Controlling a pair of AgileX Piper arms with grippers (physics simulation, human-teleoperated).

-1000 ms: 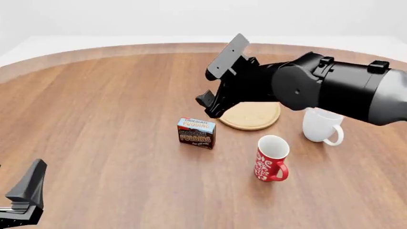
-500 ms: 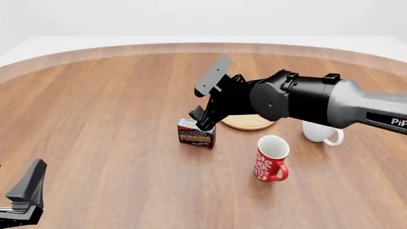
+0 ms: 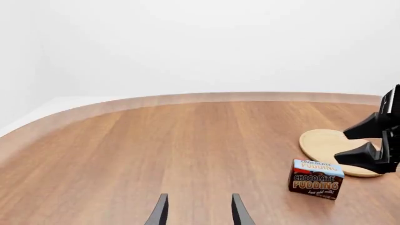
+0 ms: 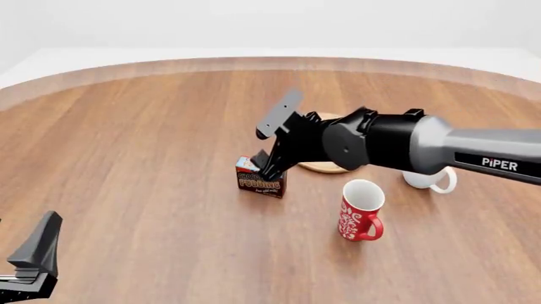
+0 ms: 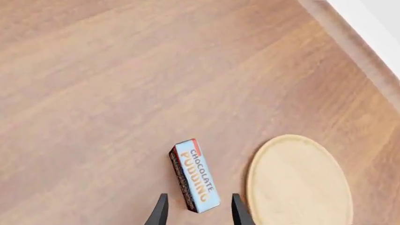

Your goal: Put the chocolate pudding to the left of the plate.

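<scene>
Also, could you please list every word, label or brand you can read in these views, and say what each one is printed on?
"CHOCOLATE PUDDING": on the chocolate pudding box's front, and again on its light-blue top band.
Small pale line beneath the front lettering: too blurred to read.
"PiPER": on the right arm.
The red mug carries only a white pattern, no words.

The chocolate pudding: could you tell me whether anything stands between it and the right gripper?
Nothing visible does. In the right wrist view, the open right gripper hangs just above the chocolate pudding, with only bare table around the box. The plate lies beside it, apart.
</scene>
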